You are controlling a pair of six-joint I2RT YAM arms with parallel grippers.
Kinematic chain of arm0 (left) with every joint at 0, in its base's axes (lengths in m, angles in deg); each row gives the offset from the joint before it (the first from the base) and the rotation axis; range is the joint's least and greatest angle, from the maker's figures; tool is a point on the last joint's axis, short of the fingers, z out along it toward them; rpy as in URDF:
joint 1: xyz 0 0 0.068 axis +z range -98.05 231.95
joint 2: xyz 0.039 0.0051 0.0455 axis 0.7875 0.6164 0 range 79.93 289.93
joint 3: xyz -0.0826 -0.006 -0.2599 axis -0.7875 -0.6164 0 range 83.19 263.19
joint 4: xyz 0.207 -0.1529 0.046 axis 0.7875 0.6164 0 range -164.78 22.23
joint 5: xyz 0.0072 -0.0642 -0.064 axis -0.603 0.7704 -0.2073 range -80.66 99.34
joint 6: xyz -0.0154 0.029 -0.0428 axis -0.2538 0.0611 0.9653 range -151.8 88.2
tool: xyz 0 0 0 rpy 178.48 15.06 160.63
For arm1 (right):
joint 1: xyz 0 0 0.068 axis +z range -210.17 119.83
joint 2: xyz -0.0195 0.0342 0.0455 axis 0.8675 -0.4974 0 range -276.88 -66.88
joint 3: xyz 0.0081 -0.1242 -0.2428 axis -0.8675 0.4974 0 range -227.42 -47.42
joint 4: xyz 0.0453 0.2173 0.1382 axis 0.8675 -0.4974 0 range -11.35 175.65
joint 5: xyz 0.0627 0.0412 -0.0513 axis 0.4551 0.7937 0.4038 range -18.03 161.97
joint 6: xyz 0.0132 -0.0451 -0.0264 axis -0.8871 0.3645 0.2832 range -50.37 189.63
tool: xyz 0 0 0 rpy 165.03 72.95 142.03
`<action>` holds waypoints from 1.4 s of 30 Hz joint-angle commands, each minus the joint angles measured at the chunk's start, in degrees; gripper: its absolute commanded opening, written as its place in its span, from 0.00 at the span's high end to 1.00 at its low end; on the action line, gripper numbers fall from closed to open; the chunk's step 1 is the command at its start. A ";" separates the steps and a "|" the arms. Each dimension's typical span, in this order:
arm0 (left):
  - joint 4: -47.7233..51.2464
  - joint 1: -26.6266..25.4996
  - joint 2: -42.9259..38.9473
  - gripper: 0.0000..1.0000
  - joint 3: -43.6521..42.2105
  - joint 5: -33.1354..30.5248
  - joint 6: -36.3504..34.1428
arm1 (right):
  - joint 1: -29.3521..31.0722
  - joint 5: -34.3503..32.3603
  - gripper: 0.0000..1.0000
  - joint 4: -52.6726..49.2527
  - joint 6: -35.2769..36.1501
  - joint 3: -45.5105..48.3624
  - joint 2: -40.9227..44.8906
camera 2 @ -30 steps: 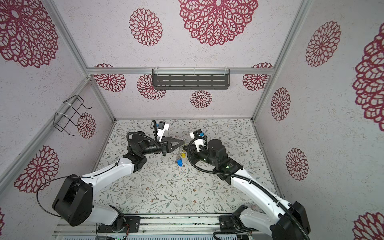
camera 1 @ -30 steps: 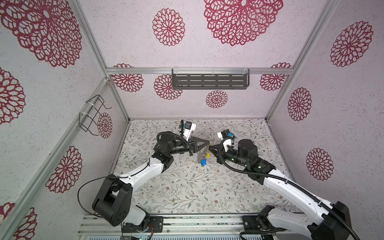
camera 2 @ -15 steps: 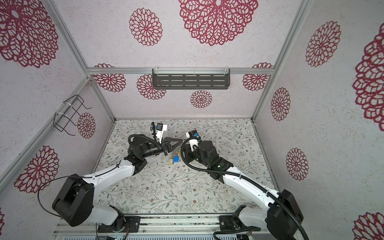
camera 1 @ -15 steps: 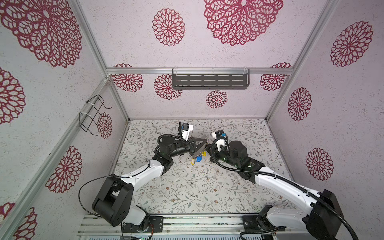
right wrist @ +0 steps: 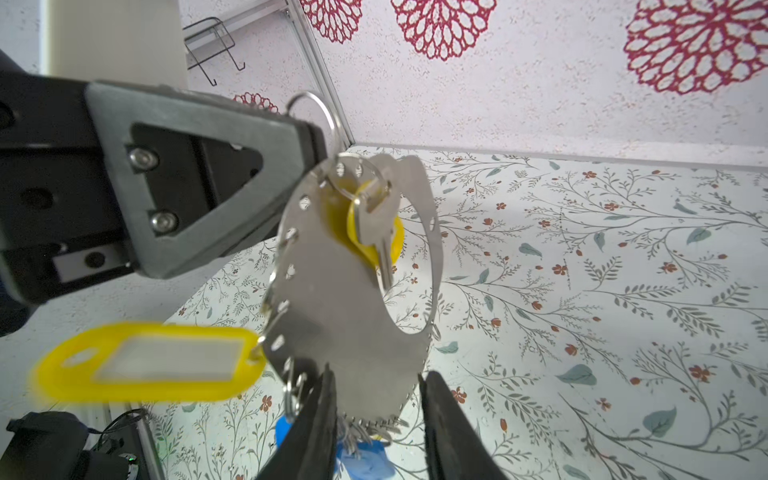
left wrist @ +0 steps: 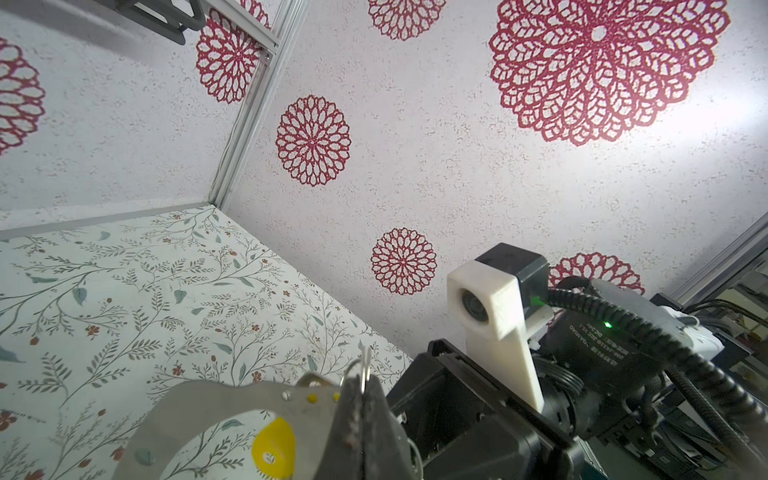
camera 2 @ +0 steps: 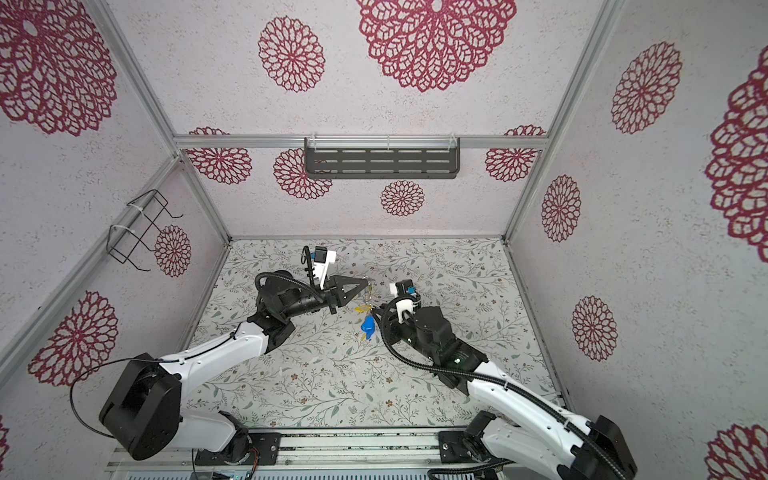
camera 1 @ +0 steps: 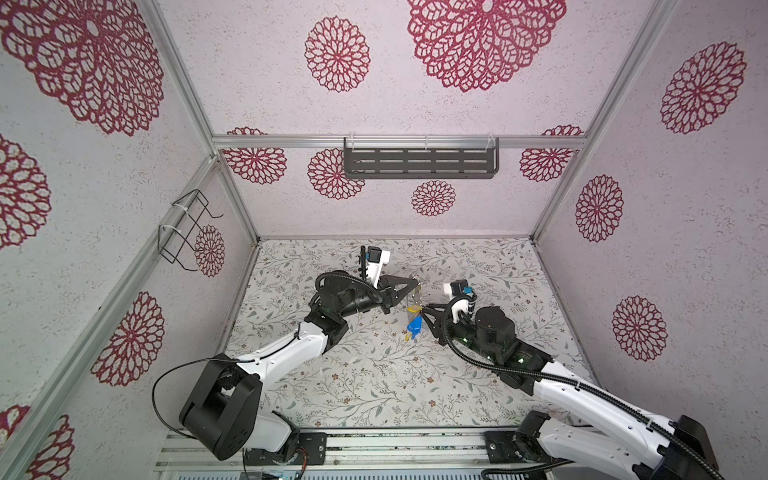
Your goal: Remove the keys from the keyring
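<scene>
Only the right wrist view shows the silver key (right wrist: 374, 224) on the keyring (right wrist: 332, 299), left pincer (right wrist: 316, 143) clamped on its top, right pincer (right wrist: 378, 378) apart around its bottom, yellow tag (right wrist: 145, 361) label's just a blur.

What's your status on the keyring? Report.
Left gripper shut on top of the keyring, held aloft. Right gripper open, straddling its lower end. Yellow and blue keys hang from it. Nothing in the way.

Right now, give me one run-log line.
left gripper: shut on keyring top edge | right gripper: open, jaws straddling keyring's lower end | keys: yellow and blue, hang from keyring
</scene>
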 commanded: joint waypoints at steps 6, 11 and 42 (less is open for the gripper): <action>0.40 0.30 -1.62 1.00 3.51 10.37 0.86 | -9.24 17.62 0.62 -1.71 -2.22 -8.88 1.99; 3.30 0.29 -2.71 1.00 4.84 12.74 0.72 | -11.70 28.22 0.59 2.84 -3.76 -10.71 -0.28; -0.51 -0.66 -2.62 1.00 4.62 3.91 1.67 | -8.03 31.74 1.00 17.48 -9.85 -4.64 -6.04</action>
